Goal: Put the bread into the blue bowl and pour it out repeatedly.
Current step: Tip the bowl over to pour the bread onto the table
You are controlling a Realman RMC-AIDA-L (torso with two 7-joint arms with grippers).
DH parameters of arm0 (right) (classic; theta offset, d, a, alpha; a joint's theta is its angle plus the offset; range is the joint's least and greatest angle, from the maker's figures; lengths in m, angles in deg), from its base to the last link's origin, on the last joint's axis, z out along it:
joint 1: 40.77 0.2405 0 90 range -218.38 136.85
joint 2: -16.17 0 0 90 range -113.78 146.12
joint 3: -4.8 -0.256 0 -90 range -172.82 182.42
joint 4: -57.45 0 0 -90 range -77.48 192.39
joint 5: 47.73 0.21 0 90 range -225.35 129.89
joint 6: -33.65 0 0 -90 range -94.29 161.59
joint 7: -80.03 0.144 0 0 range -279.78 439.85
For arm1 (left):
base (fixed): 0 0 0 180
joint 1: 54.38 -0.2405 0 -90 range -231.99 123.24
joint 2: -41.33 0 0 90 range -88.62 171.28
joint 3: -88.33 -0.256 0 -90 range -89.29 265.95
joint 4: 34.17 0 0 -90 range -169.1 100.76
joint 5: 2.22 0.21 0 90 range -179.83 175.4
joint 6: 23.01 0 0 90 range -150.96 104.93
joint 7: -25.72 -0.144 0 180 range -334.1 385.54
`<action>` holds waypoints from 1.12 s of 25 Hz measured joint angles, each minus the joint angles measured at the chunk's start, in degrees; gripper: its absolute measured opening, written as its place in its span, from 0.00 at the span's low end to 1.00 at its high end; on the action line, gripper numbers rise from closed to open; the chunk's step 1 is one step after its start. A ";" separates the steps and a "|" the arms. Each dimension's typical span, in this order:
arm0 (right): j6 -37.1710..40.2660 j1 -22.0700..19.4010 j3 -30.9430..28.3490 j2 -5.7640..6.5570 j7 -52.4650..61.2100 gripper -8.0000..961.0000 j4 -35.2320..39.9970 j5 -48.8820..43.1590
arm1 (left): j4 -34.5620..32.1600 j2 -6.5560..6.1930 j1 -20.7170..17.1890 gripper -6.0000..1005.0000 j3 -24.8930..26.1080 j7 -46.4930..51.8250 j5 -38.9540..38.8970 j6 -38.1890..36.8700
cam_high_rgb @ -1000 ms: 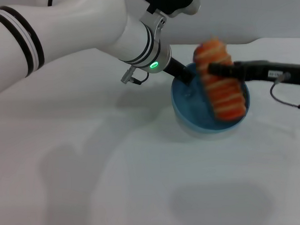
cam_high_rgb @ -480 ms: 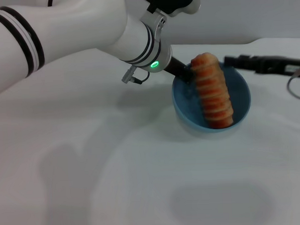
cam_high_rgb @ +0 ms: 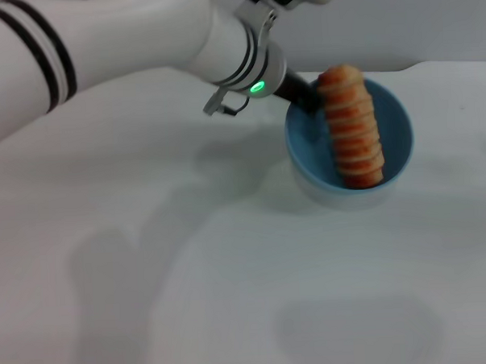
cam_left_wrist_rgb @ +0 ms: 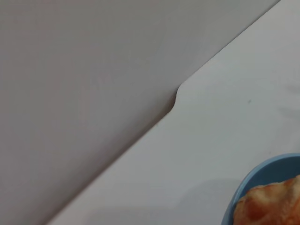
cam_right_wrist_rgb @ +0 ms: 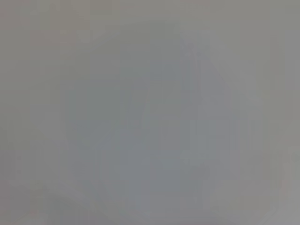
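Your left gripper [cam_high_rgb: 306, 99] is clamped on the far-left rim of the blue bowl [cam_high_rgb: 393, 119], and the right gripper has left the head view altogether.

A second ago your right gripper held the bread [cam_high_rgb: 352, 126] over the bowl from the right of the frame; half a second ago it had let go and was backing off at upper right; now it is gone, and its wrist view shows only blank grey. The bowl has shifted a little up and right in the frame, which I read as your left arm starting to lift it, so loading looks done and the pour comes next. The bread lies inside the bowl, striped side up, its long axis running from the upper-left rim, where one end props above the edge, down toward the lower right of the bowl. The white surface [cam_high_rgb: 231, 271] around it is otherwise featureless here.
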 joint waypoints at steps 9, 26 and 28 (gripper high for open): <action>-1.50 -6.37 -4.33 -0.25 -14.24 0.75 -7.36 5.41 | 2.07 0.36 8.84 0.00 0.77 -4.75 7.77 0.45; -1.33 -8.05 -13.70 -0.19 -31.22 0.75 -18.15 22.40 | 1.72 0.68 13.32 0.00 -10.04 -5.17 23.48 1.13; -1.36 -7.76 -13.71 -0.19 -31.23 0.75 -18.17 22.41 | 1.72 0.69 13.33 0.00 -10.64 -5.19 23.52 1.24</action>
